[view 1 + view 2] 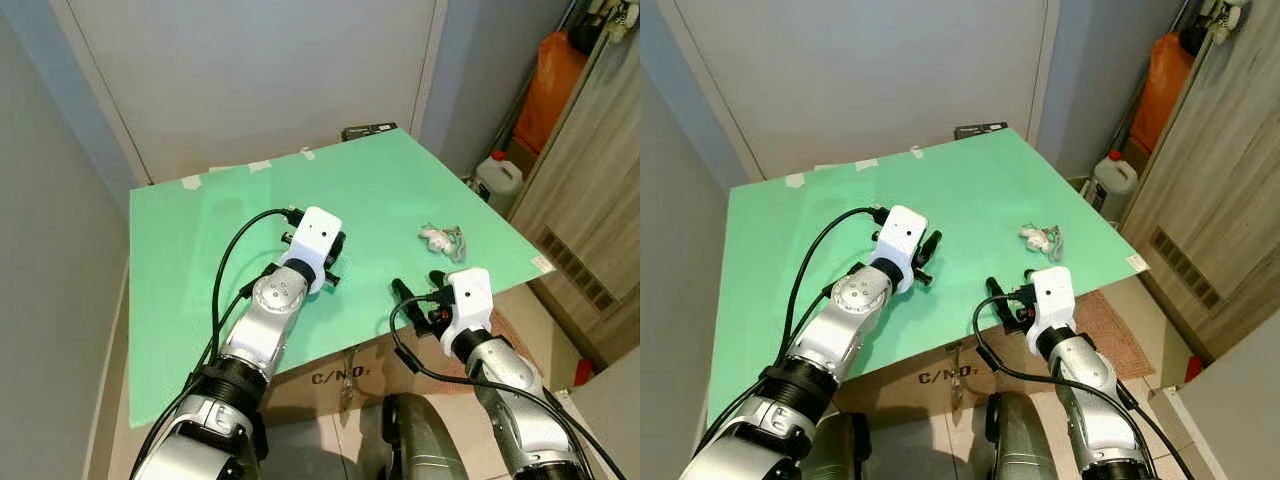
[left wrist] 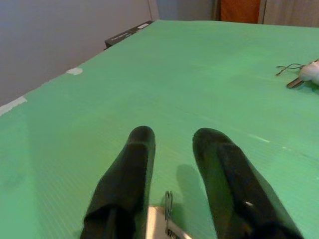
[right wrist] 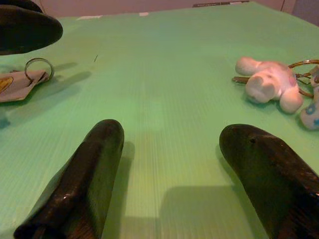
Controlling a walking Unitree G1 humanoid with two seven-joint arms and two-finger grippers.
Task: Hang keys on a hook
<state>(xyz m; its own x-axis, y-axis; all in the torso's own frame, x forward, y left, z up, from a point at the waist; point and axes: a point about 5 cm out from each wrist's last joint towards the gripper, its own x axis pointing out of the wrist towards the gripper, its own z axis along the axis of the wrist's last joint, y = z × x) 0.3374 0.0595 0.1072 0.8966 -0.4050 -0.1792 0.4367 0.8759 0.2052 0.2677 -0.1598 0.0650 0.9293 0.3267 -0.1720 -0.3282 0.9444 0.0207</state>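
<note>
A bunch of keys with a small white plush figure point(image 1: 443, 240) lies on the green table mat point(image 1: 230, 230), near its right edge. In the right wrist view the keys point(image 3: 269, 84) are ahead of my right gripper point(image 1: 418, 285), which is open just above the mat at the front edge, holding nothing. My left gripper point(image 1: 336, 262) is low over the middle of the mat, its fingers point(image 2: 139, 149) apart. A small metal ring on a pale tag point(image 3: 30, 74) lies on the mat right under it; I cannot tell whether they touch.
A black box point(image 1: 370, 131) sits at the mat's far edge against the wall. To the right stand a white jug point(image 1: 497, 178), an orange bag point(image 1: 550, 85) and a wooden cabinet point(image 1: 590, 200). A cardboard box point(image 1: 340, 375) supports the mat in front.
</note>
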